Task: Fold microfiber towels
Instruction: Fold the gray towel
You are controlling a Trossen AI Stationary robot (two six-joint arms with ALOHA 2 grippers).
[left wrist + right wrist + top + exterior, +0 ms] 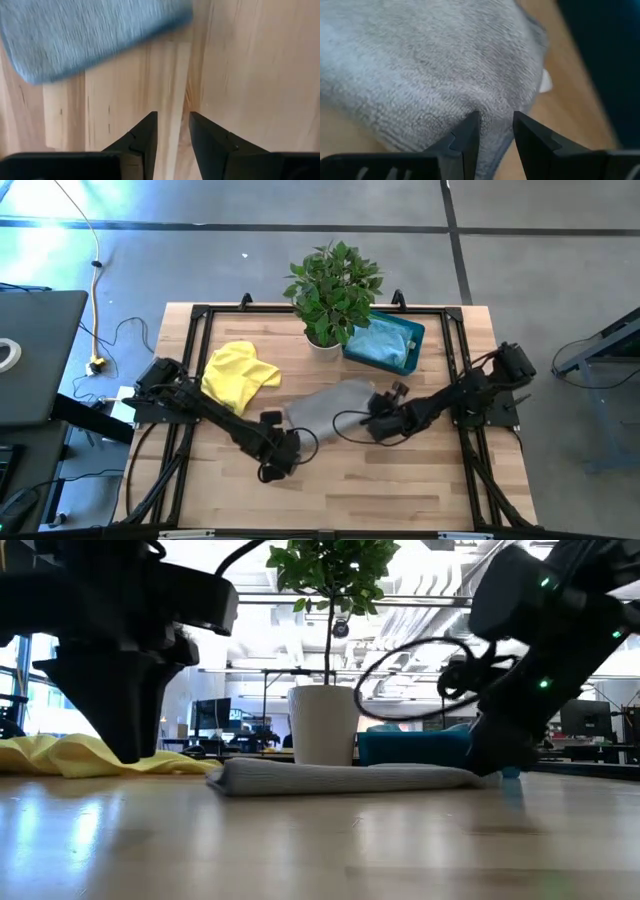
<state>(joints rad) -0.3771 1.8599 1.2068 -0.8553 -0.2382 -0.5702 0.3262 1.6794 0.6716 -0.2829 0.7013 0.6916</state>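
Grey nubby towel (435, 65), flat folded slab, right tool (492, 131) part open over edge

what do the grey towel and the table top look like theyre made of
Grey towel: soft looped microfiber-type cloth, matte; fuzzy ribbed pile shows in the right wrist view. Table top: light wood planks, probably butcher block, smooth with slight sheen; grain lines and board seams visible.
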